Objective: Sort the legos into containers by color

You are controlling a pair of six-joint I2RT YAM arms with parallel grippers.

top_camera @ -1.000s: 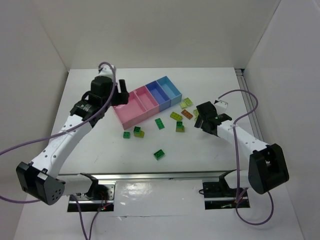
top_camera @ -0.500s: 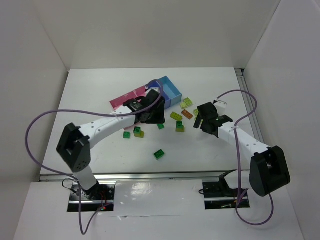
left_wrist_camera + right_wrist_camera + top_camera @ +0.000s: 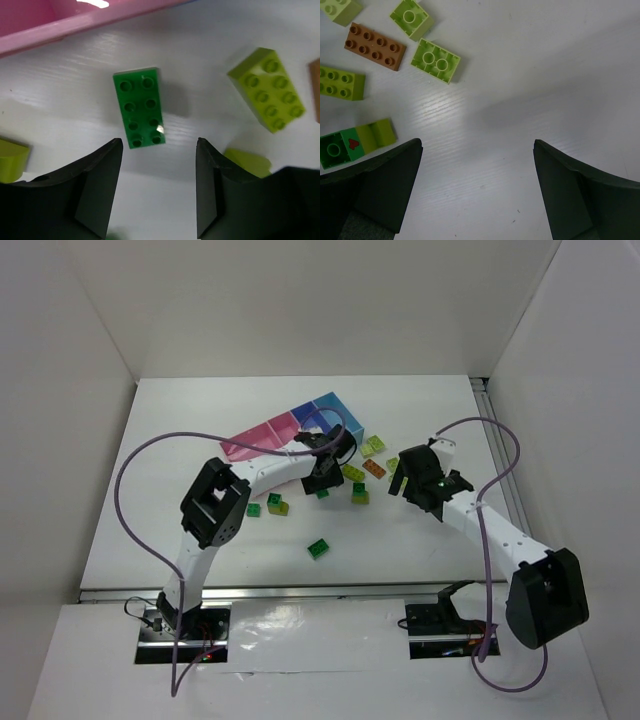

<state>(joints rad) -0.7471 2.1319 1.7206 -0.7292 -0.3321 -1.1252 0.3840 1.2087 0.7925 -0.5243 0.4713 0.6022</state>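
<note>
My left gripper [image 3: 321, 480] [image 3: 159, 190] is open and empty, low over the table just in front of the bins. A dark green 2x4 lego [image 3: 139, 107] [image 3: 322, 493] lies just beyond its fingertips, apart from them. A yellow-green 2x4 lego [image 3: 267, 90] [image 3: 352, 472] lies to its right. The joined containers show behind the left arm: pink bin [image 3: 255, 440] [image 3: 50, 30], blue bin [image 3: 308, 416], light blue bin [image 3: 342, 412]. My right gripper [image 3: 402, 483] [image 3: 477, 190] is open and empty over bare table, with the orange lego [image 3: 374, 46] [image 3: 374, 468] and yellow-green legos [image 3: 436, 61] ahead to its left.
Loose legos lie in front of the bins: a green one [image 3: 254, 509], a green and yellow-green pair [image 3: 277, 504], a green one [image 3: 318, 548] nearer me, and a green and yellow-green piece [image 3: 360, 495] [image 3: 355, 142]. A yellow-green lego [image 3: 372, 446] sits right of the light blue bin. White walls enclose the table.
My left arm has swung from the far left, across the bins, to the middle and now sits low over the dark green lego. The right arm has barely moved.
</note>
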